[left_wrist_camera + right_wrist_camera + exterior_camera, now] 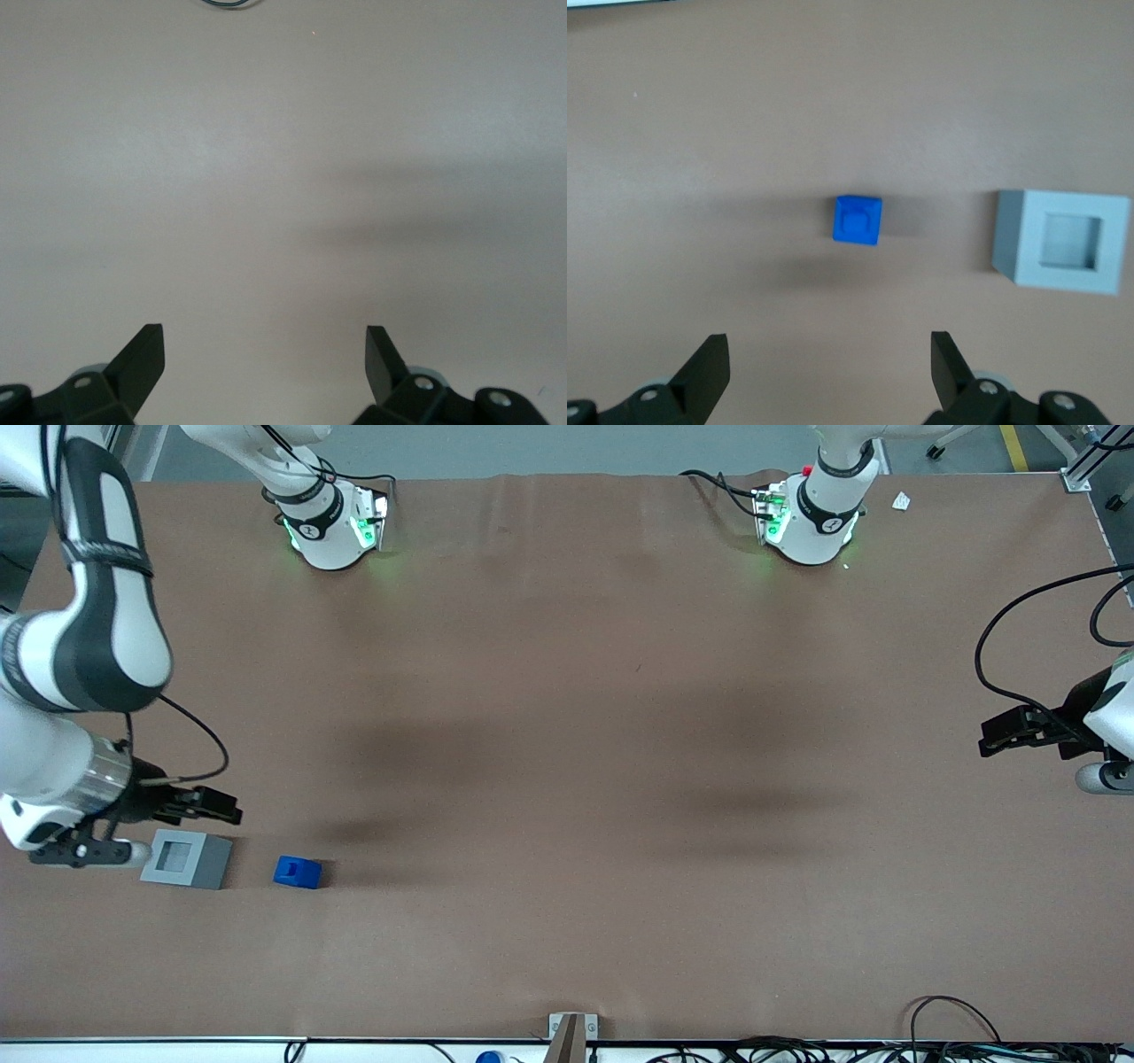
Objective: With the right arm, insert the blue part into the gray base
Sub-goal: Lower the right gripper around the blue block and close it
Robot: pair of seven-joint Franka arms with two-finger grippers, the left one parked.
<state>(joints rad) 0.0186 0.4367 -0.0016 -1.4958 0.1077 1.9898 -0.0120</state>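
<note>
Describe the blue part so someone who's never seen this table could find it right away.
On the brown table, look toward the working arm's end, where the open gripper hovers empty. Beside it sits the gray base, and beside that, apart from it, the blue part. It is the smaller block and the only bright-blue one.

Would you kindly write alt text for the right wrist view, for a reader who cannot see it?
A small blue part sits on a brown table, beside but apart from a gray base whose square recess is empty. The gripper hangs above with fingers open, holding nothing.
</note>
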